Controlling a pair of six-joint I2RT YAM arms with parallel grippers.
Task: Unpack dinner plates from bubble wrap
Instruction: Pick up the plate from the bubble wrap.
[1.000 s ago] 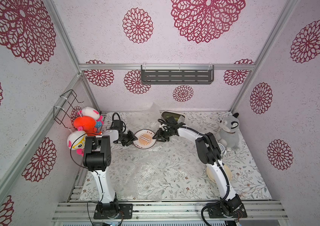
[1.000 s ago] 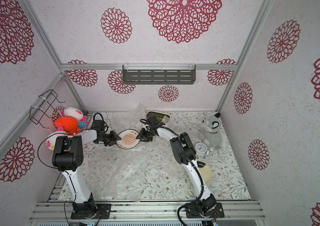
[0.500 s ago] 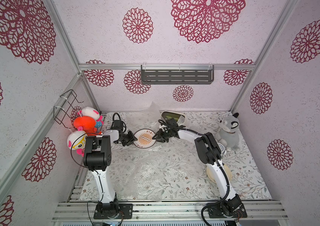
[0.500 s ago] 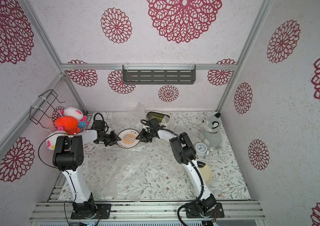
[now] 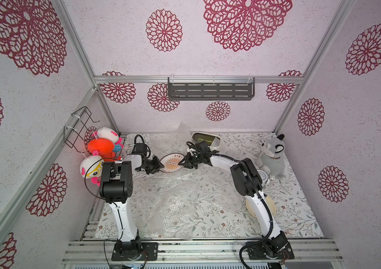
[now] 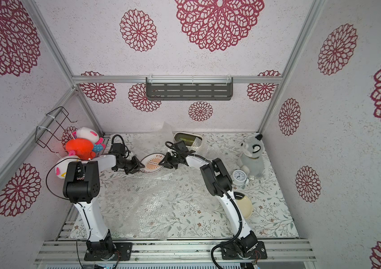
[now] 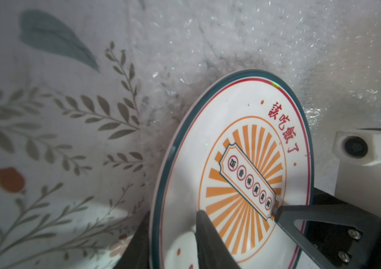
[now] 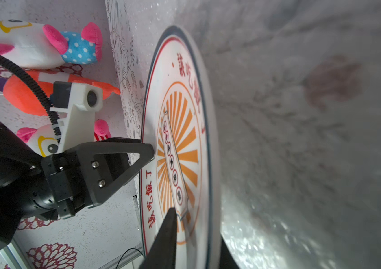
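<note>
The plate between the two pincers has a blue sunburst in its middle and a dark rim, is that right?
Not quite. The sunburst on the plate is orange, not blue; the left wrist view shows it plainly. The rest holds: it has a dark rim and sits between the left pincer and the right pincer.

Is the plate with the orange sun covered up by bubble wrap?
No, the plate shows its printed face bare, with the bubble wrap behind it.
</note>
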